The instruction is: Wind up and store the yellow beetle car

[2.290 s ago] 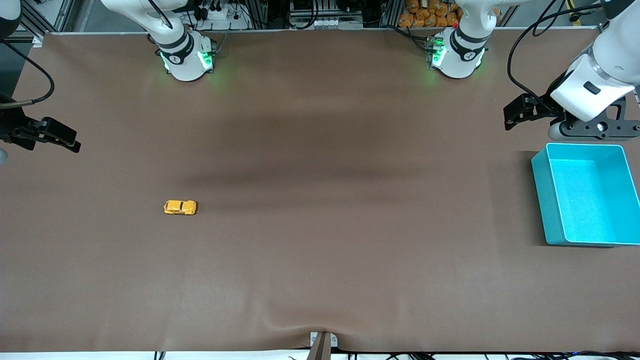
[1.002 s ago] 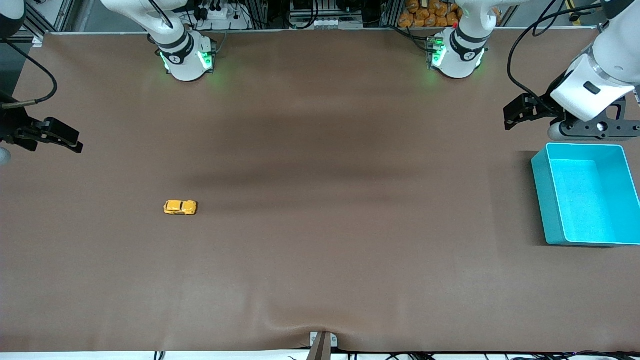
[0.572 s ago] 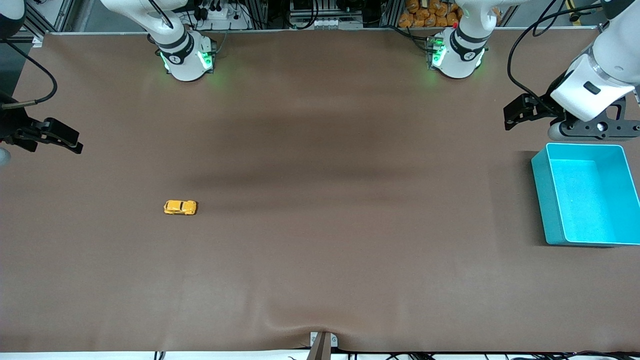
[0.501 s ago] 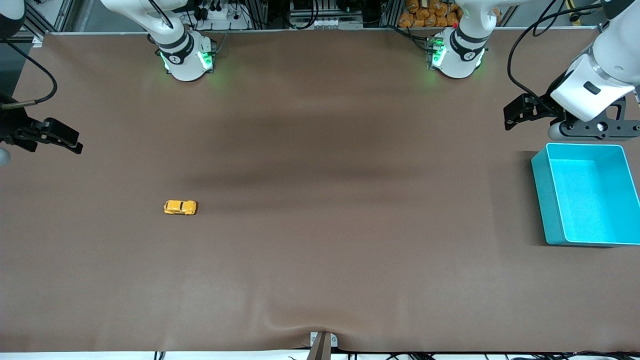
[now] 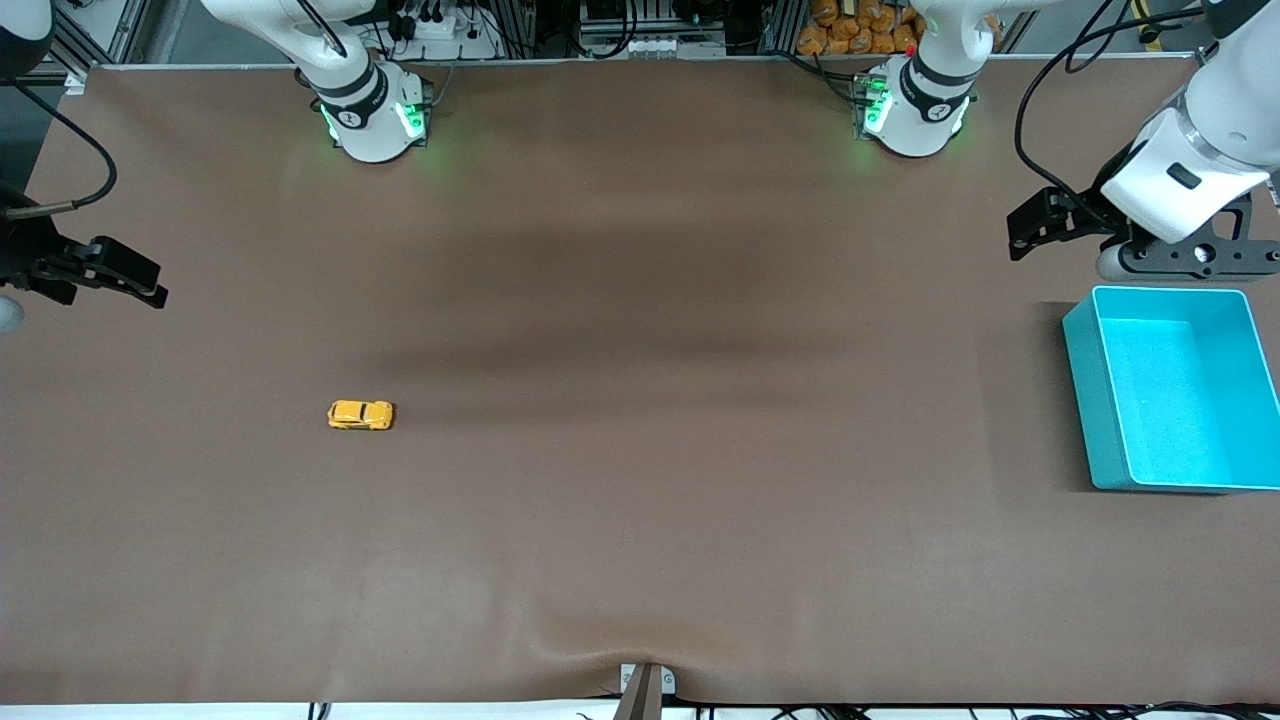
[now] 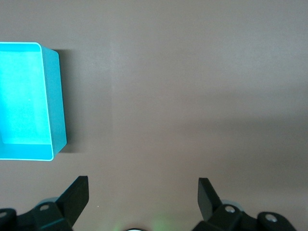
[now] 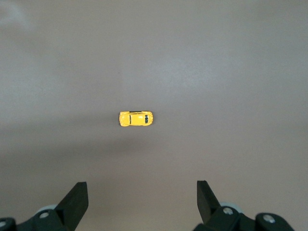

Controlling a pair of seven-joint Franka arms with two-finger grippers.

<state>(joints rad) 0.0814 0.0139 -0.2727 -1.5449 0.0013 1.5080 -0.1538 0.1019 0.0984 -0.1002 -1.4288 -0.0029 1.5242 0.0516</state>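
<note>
Brown matting covers the whole table (image 5: 640, 560), with a slight wrinkle at the middle of the edge nearest the front camera. The yellow beetle car (image 5: 361, 415) stands on its wheels on the bare mat, in the half toward the right arm's end, well clear of every edge and lying lengthwise along the table. The teal bin (image 5: 1165, 385) sits at the left arm's end, close to that short edge, at a similar distance from the front camera as the car and well apart from it; nothing shows inside it.

The right gripper (image 5: 125, 282) hangs in the air over the mat at the right arm's end, its fingers (image 7: 72, 204) spread wide and holding nothing; its wrist view looks down on the car. The left gripper (image 5: 1040, 228) waits above the mat just beside the bin's edge nearest the bases, fingers (image 6: 74, 197) likewise spread and unloaded.
</note>
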